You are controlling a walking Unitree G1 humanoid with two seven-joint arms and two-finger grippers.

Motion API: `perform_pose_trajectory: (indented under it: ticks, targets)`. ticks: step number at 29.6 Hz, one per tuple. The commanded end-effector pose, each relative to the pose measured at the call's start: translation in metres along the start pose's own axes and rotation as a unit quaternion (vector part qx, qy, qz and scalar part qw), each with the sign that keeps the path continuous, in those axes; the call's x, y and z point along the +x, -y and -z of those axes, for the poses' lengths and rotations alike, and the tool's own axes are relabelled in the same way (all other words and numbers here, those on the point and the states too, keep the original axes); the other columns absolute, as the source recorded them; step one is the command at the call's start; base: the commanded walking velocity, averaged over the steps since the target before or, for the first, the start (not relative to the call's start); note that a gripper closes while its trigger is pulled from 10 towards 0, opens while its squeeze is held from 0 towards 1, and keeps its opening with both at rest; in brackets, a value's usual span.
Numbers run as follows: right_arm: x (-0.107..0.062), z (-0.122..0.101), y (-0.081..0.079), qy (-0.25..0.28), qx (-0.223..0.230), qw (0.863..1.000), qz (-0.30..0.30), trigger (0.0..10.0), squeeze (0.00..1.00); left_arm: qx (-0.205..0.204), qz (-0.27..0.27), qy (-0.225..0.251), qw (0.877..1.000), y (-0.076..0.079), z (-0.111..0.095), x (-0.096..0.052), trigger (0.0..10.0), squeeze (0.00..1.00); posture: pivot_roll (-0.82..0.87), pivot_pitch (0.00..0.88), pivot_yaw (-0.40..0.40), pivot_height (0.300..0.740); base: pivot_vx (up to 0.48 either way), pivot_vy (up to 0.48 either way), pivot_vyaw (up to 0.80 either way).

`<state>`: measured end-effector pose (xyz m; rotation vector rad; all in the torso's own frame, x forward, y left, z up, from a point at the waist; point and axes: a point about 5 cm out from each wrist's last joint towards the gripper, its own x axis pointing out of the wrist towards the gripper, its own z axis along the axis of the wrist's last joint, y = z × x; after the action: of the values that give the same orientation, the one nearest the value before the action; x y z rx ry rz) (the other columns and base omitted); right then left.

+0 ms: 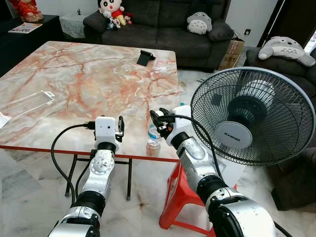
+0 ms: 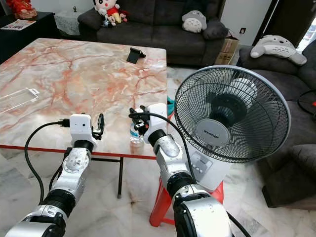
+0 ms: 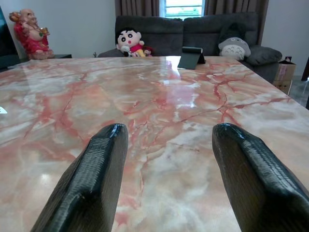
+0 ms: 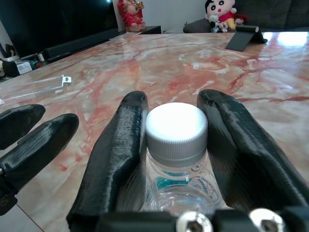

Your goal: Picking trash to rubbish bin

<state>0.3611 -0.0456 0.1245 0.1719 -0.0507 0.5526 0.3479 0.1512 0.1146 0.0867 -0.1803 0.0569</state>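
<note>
Wide open marble ahead of the left gripper, nothing between its spread fingers and the far phone stand. Tighter on the other side: the fan crowds the right arm from outside, the red stool sits below it. Clear packaging lies well off to the left (flat, easy to pass over). Table edge nearest the robot is open between the two arms.

The table is showing pink-and-cream marble veined in red. At its near edge, a clear bottle is wearing a white cap and a blue-green label, between black fingers. A red stool is carrying a black-grilled fan.
</note>
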Motion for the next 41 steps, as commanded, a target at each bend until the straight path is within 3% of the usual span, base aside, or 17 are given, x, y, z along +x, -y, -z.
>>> perform_pose_trajectory:
  ticks: [1,34,41]
  targets:
    - [0.002,-0.008,0.001,0.023,0.001,1.0,0.007,10.0,0.0,0.0,0.005,-0.003,1.0,0.002,0.001,0.0,10.0,0.0,0.07,0.0,-0.081,0.74,0.0,0.0,0.0]
    - [-0.002,-0.007,0.007,0.024,-0.001,1.0,0.016,10.0,0.0,0.0,0.016,0.0,1.0,0.007,0.0,0.0,10.0,0.0,0.05,0.0,-0.075,0.74,-0.276,0.0,0.0]
    - [-0.012,0.009,0.015,-0.008,0.002,0.999,0.036,10.0,0.0,0.001,0.019,-0.027,0.999,0.006,0.01,-0.004,10.0,0.0,0.05,0.0,-0.079,0.74,0.0,0.0,0.0]
